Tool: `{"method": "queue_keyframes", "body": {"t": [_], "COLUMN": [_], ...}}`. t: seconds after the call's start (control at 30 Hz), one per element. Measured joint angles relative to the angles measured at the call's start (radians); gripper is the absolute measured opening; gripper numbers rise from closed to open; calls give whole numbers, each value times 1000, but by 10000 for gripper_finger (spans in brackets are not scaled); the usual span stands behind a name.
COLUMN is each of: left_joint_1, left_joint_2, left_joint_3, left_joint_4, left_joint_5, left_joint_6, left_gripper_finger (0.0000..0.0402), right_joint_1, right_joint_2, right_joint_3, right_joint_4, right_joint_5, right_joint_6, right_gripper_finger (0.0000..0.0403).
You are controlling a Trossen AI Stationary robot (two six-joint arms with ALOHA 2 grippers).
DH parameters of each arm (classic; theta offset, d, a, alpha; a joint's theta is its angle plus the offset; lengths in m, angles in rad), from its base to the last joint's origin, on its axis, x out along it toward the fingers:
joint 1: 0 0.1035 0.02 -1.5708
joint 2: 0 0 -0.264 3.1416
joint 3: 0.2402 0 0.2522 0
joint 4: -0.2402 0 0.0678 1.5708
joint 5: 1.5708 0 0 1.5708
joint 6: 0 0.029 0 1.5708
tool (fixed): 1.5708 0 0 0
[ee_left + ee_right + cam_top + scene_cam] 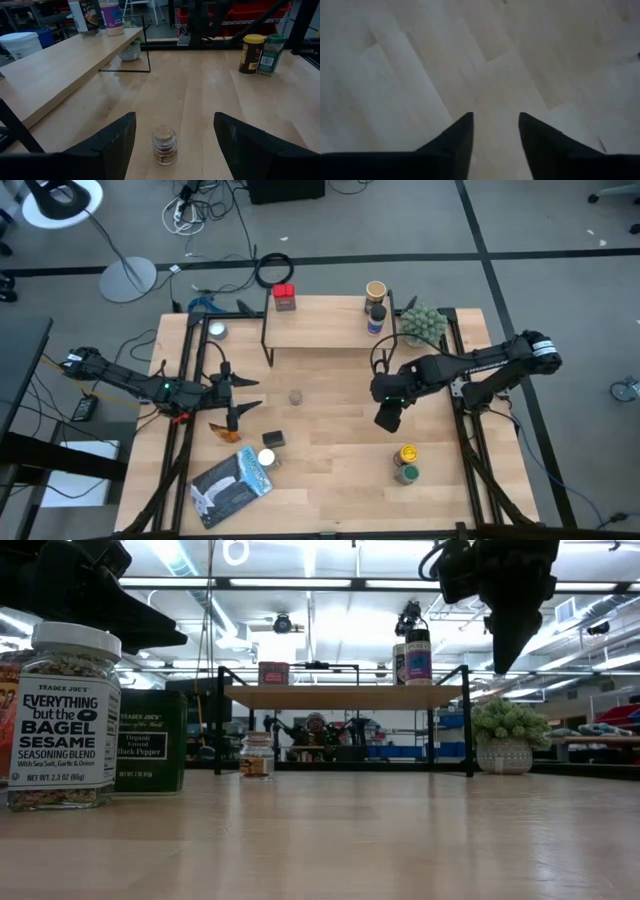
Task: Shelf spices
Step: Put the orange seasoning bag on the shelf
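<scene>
The shelf [320, 330], a light-wood board on thin black legs, stands at the far middle of the wooden table [330, 470]. Three spices are on it: a red tin [284, 297] at its left end, and a tan-lidded jar [375, 291] with a dark-capped bottle [376, 318] just beside it at its right end. A spiky green plant [424, 325] in a pot sits on the table just beyond the shelf's right end. The left gripper [232, 394] is well above the table's left side, jaws wide apart and empty; in the left wrist view a small glass jar [164, 145] stands upright on the table between and ahead of its fingers [112, 142], touching neither. The right gripper [388, 418] hangs above bare tabletop to the right of centre, pointing down, jaws parted with nothing between them, as the right wrist view shows. Near the front right stand a yellow-lidded jar [407, 454] and a green-lidded jar [405, 474], touching or nearly so. At the front left are a white-lidded bagel seasoning jar [266, 459], a dark black-pepper tin [273, 439], an orange packet [226, 432] and a flat blue-grey-white packet [232, 485]. A small round tin [216, 331] lies at the far left of the table.
</scene>
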Motion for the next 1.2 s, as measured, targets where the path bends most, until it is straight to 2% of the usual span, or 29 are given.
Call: {"method": "queue_keyframes", "body": {"t": [0.2,0.37,0.53,0.63,0.83,1.0,1.2], "left_joint_1": [0,0,0,0,0,0,0], "left_joint_2": [0,0,0,0,0,0,0], "left_joint_3": [0,0,0,0,0,0,0], "left_joint_4": [0,0,0,0,1,11,9], "left_joint_5": [0,0,0,0,0,0,0], "left_joint_6": [0,0,0,0,0,0,0], "left_gripper_finger": [272,272,272,272,272,272,272], "right_joint_1": [-2,-2,12,14,1,-1,11], "right_joint_2": [0,0,0,0,13,27,87], "right_joint_3": [0,0,0,0,0,0,0], "right_joint_4": [0,-14,18,71,330,554,714], "right_joint_5": [5,5,8,33,161,172,200], "right_joint_6": [-30,63,99,41,-93,-194,-222], "right_gripper_finger": [272,309,314,312,308,307,307]}}
